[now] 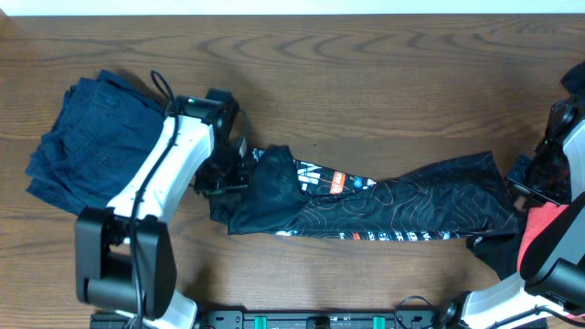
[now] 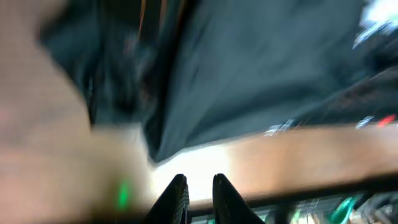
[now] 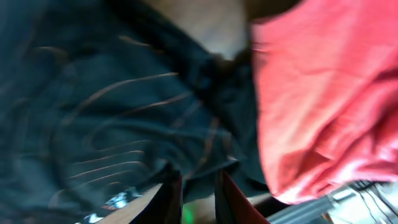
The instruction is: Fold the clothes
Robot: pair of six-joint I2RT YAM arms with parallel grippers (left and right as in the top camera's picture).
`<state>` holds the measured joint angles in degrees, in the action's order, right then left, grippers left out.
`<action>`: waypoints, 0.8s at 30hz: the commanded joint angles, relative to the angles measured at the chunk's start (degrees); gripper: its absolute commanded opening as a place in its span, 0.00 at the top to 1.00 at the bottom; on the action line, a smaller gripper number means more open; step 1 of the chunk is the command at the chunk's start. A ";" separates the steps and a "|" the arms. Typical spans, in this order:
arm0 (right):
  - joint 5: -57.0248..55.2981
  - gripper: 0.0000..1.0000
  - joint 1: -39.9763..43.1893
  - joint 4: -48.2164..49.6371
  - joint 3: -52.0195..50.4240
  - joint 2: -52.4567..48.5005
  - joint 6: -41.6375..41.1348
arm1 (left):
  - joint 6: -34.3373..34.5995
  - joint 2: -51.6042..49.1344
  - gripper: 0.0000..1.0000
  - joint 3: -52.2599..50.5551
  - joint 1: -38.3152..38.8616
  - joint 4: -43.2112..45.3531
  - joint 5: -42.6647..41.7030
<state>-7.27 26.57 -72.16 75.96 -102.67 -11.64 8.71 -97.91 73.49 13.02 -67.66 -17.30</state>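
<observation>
The black jersey (image 1: 384,206) with thin contour lines lies stretched in a long band across the table's front, bunched at its left end (image 1: 265,187). My left gripper (image 1: 222,175) sits at that bunched end. In the blurred left wrist view its jaws (image 2: 198,183) stand slightly open over bare wood, just short of the jersey's edge (image 2: 249,81). My right gripper (image 1: 533,189) is at the jersey's right end. Its jaws (image 3: 198,180) are a little open, and the jersey's hem (image 3: 124,124) lies on the table below the tips.
A pile of navy clothes (image 1: 82,137) lies at the back left, beside the left arm. A coral-red garment (image 1: 546,233) (image 3: 323,106) lies at the right edge under the right arm. Bare wooden table (image 1: 366,82) stretches behind the jersey.
</observation>
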 commanded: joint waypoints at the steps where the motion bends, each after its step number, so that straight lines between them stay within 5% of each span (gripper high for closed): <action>1: 4.68 0.79 0.04 0.44 0.02 1.31 2.95 | -1.18 2.47 0.83 2.01 0.52 4.28 -1.95; 8: 4.74 0.57 0.04 2.62 -0.17 1.29 7.48 | -1.14 0.07 0.79 -0.57 4.09 10.64 -2.16; 24: 4.72 0.48 0.04 7.52 -4.92 1.29 7.48 | -0.92 -8.66 0.77 -2.84 8.59 21.38 -3.39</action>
<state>-2.85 26.57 -65.04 72.01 -102.67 -4.93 8.51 -107.39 70.41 21.54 -46.94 -19.59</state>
